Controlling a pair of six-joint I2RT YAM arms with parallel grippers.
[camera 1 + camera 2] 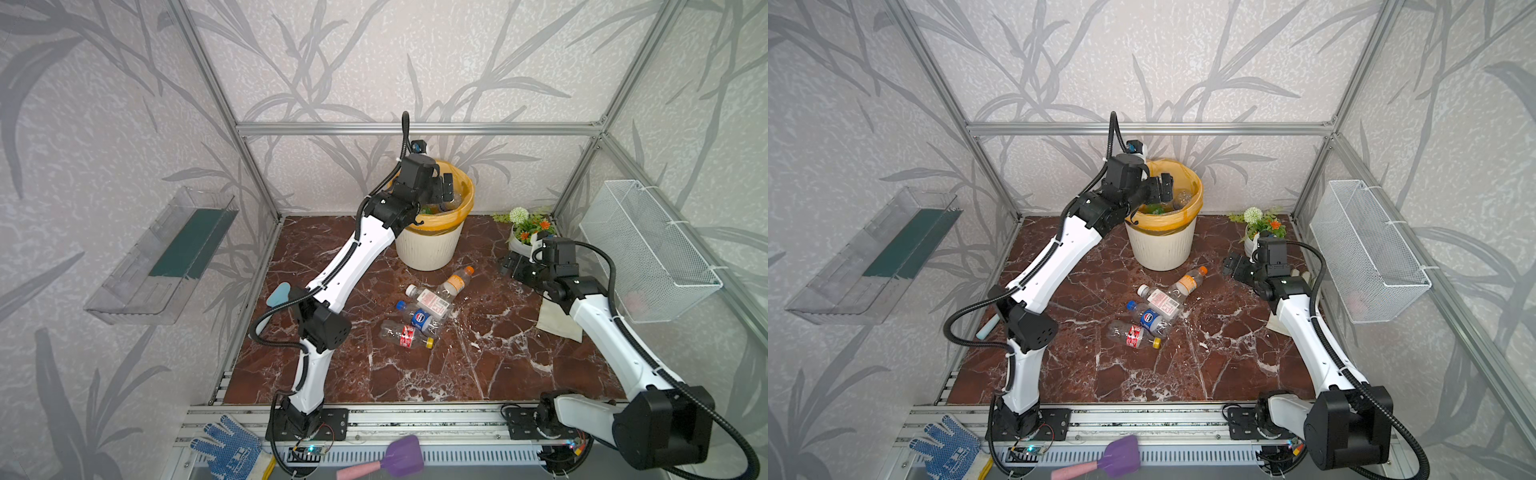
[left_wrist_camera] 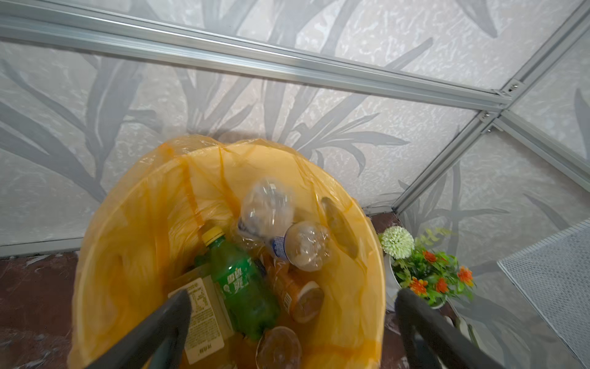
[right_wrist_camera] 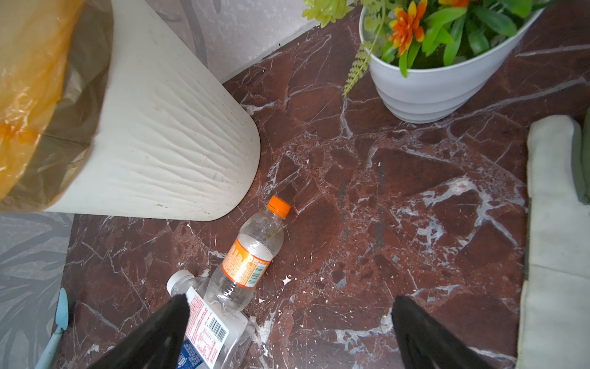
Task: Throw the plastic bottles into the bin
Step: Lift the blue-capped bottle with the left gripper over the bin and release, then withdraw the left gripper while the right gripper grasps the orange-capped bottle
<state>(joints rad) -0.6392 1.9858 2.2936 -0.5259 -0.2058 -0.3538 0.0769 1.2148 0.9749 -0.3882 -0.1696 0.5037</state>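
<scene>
Your left gripper hangs over the bin with jaws spread wide and nothing between them. In both top views it sits above the near-left part of the rim.

Straight below it, inside the orange bag, lies a green bottle with a yellow cap. Beside that are a brown bottle and a pale-label bottle. A clear bottle higher up is smeared by blur, and another clear one with a blue label is next to it.

Your right gripper is also wide open and empty, low over the tabletop, in front of the flower pot. It points toward the bottles on the tabletop and stands apart from them in a top view.

Four bottles lie on their sides in a loose cluster in front of the bin:
- The orange-cap bottle is nearest the bin.
- The white-cap bottle touches it.
- The blue-cap bottle comes next.
- The yellow-cap bottle is nearest you.

The bin stands upright at the back wall. A cloth lies under the right arm, and a wire basket hangs on the right wall.
</scene>
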